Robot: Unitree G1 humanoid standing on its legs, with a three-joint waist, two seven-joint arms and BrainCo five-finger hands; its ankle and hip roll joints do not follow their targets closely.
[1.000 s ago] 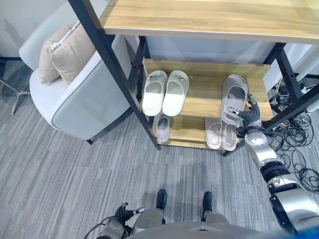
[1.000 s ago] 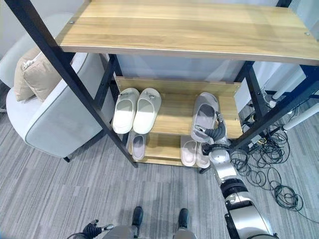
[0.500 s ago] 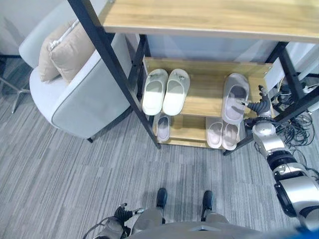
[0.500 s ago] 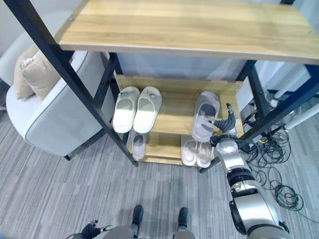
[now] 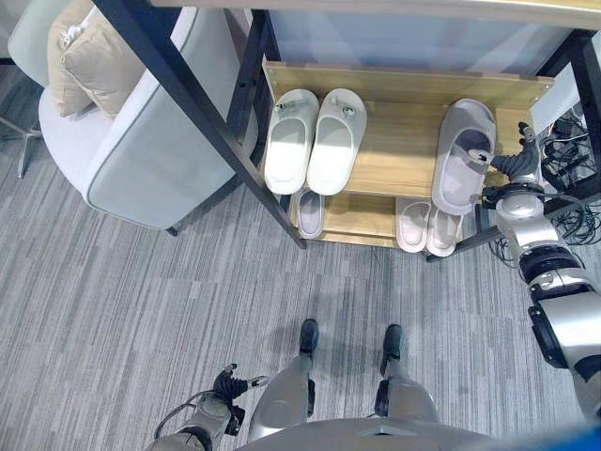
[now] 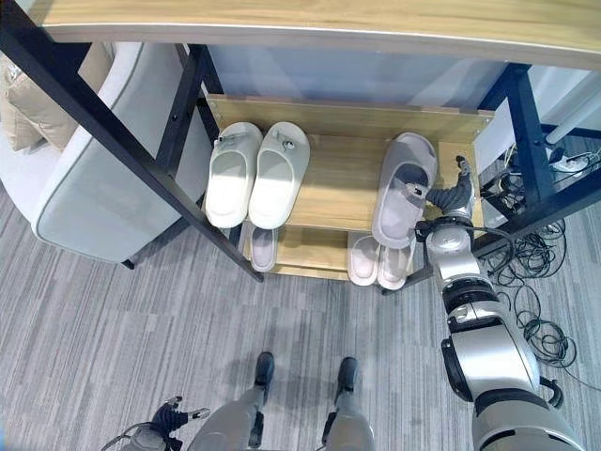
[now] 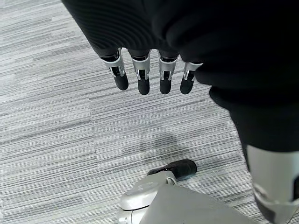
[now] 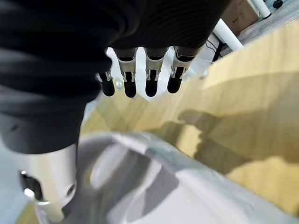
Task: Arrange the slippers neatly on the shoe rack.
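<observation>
On the middle shelf of the shoe rack point(image 5: 394, 164), toward its right end, a grey slipper point(image 5: 462, 155) lies toe-in toward the back, its heel reaching over the front edge. At about three o'clock from it, just beside its outer edge, the right hand point(image 5: 516, 167) hangs with its fingers point(image 8: 149, 79) loosely straight and parted, gripping nothing; the thumb reaches over the slipper's foot opening, though I cannot tell whether it touches. At nine o'clock on the same shelf, a pair of white slippers point(image 5: 315, 139) rests side by side, toes to the back. Below, on the bottom shelf, a pale pair point(image 5: 427, 225) sits under the grey one, and a single small grey slipper point(image 5: 310, 212) lies under the white pair. Off at nine o'clock from the rack stands a grey armchair point(image 5: 150, 150) with beige cushions point(image 5: 89, 61). Down low, the left hand point(image 7: 149, 77) hangs over the grey carpet point(image 5: 113, 310), fingers straight and relaxed.
</observation>
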